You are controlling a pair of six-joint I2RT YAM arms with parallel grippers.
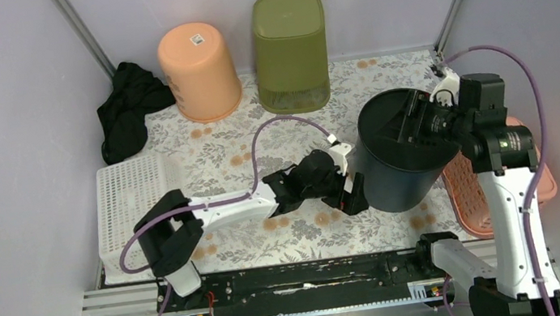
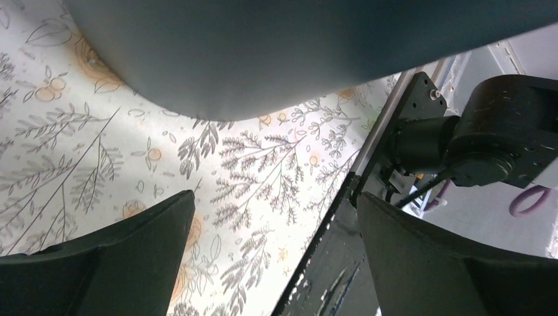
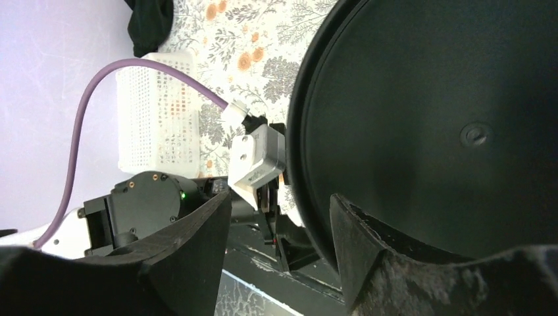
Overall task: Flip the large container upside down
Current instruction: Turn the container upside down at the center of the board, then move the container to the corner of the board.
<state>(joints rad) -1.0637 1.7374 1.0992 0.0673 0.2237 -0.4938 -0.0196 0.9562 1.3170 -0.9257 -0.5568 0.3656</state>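
The large black container stands right of the table's middle with its flat base facing up, slightly tilted. My left gripper is open at its lower left wall; in the left wrist view the container's wall fills the top, above the open gripper, which holds nothing. My right gripper hovers over the middle of the base. In the right wrist view the round base lies in front of the open gripper; the rim runs between the fingers, with nothing clamped.
An upturned orange bucket and a green bin stand at the back. A black cloth lies at the back left. A white basket sits at the left edge and a pink basket at the right, behind the right arm.
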